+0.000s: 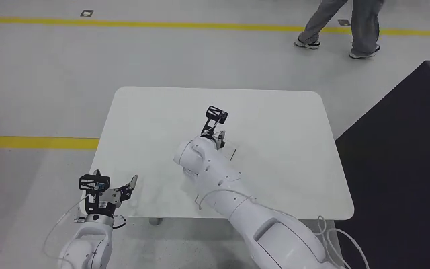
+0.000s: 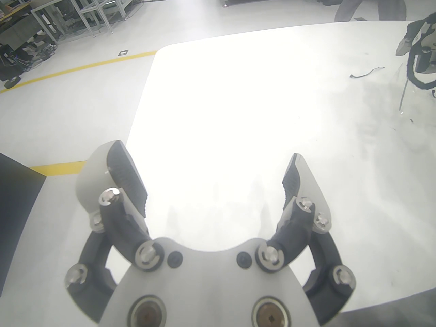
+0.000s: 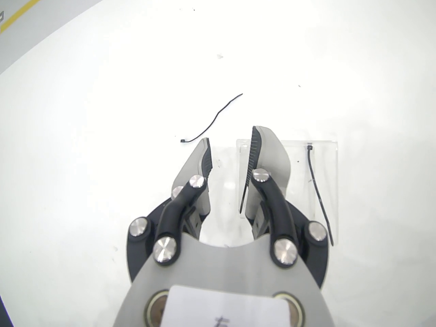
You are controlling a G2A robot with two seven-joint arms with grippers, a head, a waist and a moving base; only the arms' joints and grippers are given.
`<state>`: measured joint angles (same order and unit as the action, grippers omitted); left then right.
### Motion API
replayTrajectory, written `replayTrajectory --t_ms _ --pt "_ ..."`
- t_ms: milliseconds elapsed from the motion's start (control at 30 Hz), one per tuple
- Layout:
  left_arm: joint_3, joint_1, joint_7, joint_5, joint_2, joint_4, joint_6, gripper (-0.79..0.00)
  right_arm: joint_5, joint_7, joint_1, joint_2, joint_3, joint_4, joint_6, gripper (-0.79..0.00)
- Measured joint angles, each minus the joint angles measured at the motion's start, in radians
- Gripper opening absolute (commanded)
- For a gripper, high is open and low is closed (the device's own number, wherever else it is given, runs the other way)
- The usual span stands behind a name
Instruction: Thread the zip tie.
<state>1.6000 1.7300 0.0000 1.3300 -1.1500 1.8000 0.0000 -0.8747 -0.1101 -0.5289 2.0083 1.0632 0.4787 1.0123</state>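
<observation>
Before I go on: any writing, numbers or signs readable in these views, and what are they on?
No text can be quoted.
The white label behind the right gripper: one dark character, cut off by the picture's edge, unreadable.
The square floor marker: too small to read.
The loose zip tie, the second zip tie on the clear sheet and the table: no print seen.

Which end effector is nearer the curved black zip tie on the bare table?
Right. The right end effector is beside the curved black zip tie; the left end effector is far off, by a corner of the white table.
</observation>
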Motion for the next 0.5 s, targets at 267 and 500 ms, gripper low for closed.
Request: replayTrajectory --t_ms 267,500 --pt "0.0 0.0 0.0 0.0 0.0 0.0 0.0 0.0 0.061 0.046 0.014 0.007 -0.03 -0.036 0.0 -0.462" --pt "0.0 0.0 0.0 0.0 0.0 0.0 0.0 0.0 0.13 0.095 0.023 0.009 -0.057 -0.059 0.0 -0.44"
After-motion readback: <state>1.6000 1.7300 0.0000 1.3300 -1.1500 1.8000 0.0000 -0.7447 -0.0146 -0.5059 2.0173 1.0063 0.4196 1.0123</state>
